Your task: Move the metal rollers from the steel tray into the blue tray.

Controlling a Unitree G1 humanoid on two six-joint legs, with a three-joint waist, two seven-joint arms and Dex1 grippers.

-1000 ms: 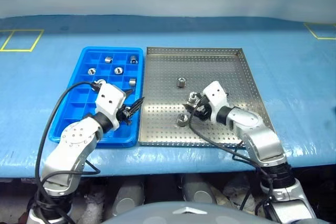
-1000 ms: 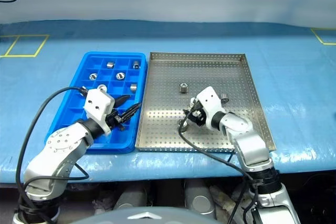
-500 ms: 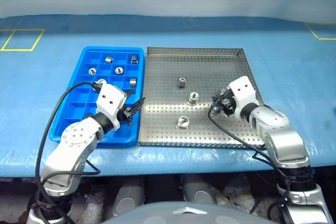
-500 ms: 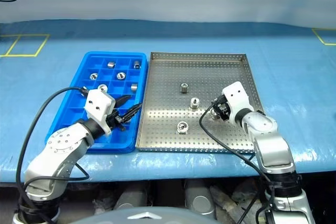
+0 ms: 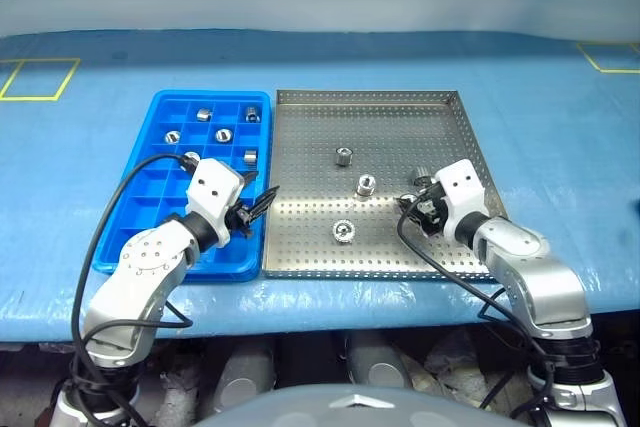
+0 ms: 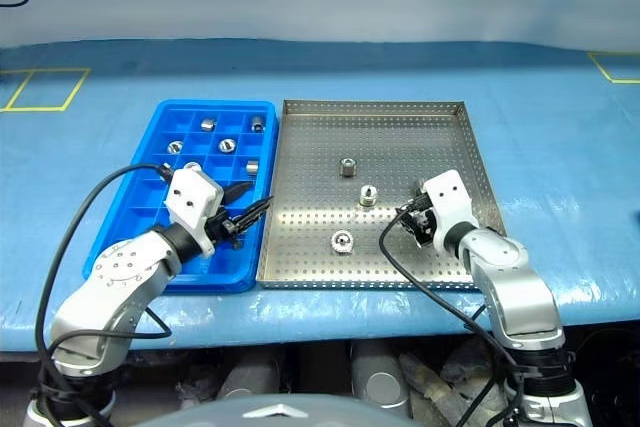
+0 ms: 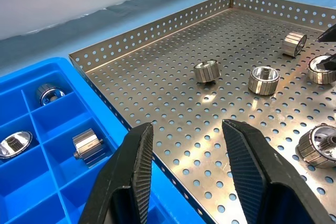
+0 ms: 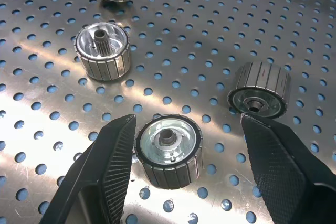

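I have the right tool [image 8: 184, 182] low over the right side of the steel tray [image 5: 375, 107], fingers apart and straddling one upright metal roller [image 8: 168, 150]; nothing is clamped yet. A second roller [image 8: 259, 95] lies on its side just beside the right finger [image 8: 278, 171], and a third [image 8: 102, 51] stands a little further off. From the head views I count about five rollers loose on the perforated floor, including one [image 5: 344, 157] near the tray's centre. The blue tray [image 5: 150, 237] sits touching the steel tray's left rim and already holds several rollers [image 5: 224, 135] in its far compartments.

The left tool [image 7: 186, 166] hovers over the seam between the two trays. In its wrist view the fingers show a gap, yet the head view suggests them nearly together; I judge it partly open and empty.

Risks as I see them:
- The right finger may strike the neighbouring roller on closing and send it rolling, since that one lies on its curved side
- The ribbed, polished roller could slip or tip if pinched off-centre
- Carrying across the tray, the right arm's cable [image 5: 440, 267] might drag over loose rollers

Hard to judge: how far the fingertips stand above the tray floor, and the exact count in the blue tray, as the left arm covers some compartments
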